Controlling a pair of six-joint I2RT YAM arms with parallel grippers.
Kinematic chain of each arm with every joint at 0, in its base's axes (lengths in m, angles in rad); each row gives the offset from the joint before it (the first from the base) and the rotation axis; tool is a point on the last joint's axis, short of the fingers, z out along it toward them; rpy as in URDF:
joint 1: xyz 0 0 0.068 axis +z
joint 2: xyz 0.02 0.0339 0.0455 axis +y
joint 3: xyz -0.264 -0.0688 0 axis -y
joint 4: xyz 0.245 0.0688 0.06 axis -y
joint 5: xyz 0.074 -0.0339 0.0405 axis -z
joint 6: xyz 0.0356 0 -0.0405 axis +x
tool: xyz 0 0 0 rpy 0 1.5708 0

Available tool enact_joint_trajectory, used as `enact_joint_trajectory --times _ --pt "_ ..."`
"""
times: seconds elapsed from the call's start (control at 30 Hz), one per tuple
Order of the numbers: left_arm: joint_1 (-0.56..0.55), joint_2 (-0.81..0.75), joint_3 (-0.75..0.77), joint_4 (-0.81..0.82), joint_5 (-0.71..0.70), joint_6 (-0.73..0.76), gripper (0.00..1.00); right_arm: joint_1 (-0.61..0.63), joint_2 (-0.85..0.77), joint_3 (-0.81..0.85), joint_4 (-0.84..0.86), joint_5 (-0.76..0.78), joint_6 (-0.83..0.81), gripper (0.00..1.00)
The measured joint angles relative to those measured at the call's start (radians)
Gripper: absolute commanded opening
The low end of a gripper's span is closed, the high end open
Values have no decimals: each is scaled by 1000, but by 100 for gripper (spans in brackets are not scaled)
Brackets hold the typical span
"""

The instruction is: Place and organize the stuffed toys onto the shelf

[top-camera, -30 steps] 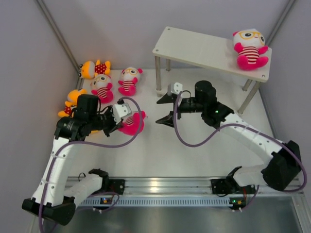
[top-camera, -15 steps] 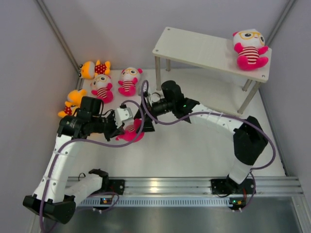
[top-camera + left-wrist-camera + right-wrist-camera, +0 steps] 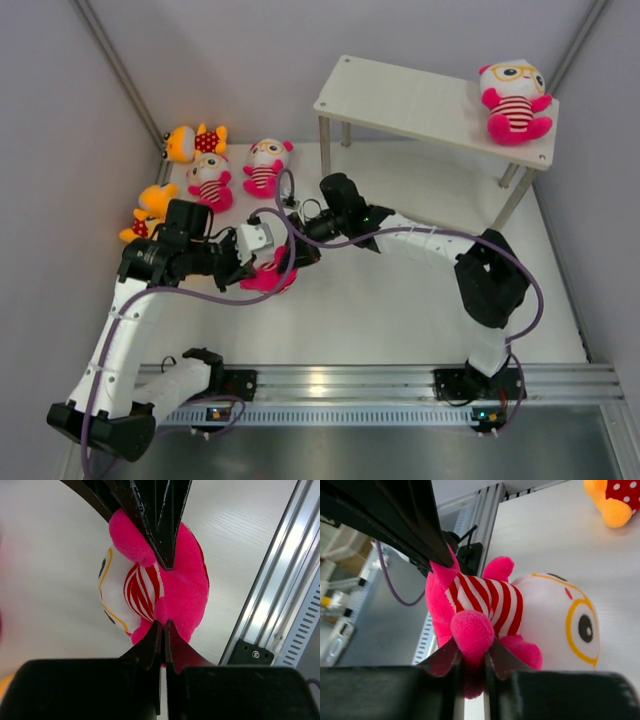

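- The table (image 3: 420,300) lay pale and flat under all of it.
- At the back right stood the shelf (image 3: 400,100) on its thin legs, with the shelf doll (image 3: 515,100) sitting face up at the right end of the top board.
- The right arm (image 3: 430,242) stretched across to the left, the left arm (image 3: 125,320) bent in, and the two met left of centre.
- Between them was the held doll (image 3: 268,278): pink, striped body, yellow glasses, on its side and well apart from the shelf. I could not tell whether it touched the table.
- The left claw (image 3: 163,626) was pinched tight on the plush at its pink edge.
- The right claw (image 3: 470,662) was clamped narrow around one pink limb.
- Back left on the table, two pink dolls (image 3: 210,180) (image 3: 267,165) lay side by side, with two orange dolls (image 3: 190,142) (image 3: 150,210) nearer the wall.
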Motion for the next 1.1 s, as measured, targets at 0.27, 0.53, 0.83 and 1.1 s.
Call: enact_joint_trajectory --times 0.27,0.53,0.83,1.1 --pt "-3 -6 40 -5 -183 -75 98 29 -19 221 -388 175 -251 0" --pt "58 -74 277 5 -681 -278 98 -70 -96 643 -554 415 -422 0" --pt "106 -192 288 9 -761 -294 98 -346 -336 701 -383 444 -594 0" --pt "106 -161 144 -1 -671 -300 98 -710 -280 637 -364 242 -624 0"
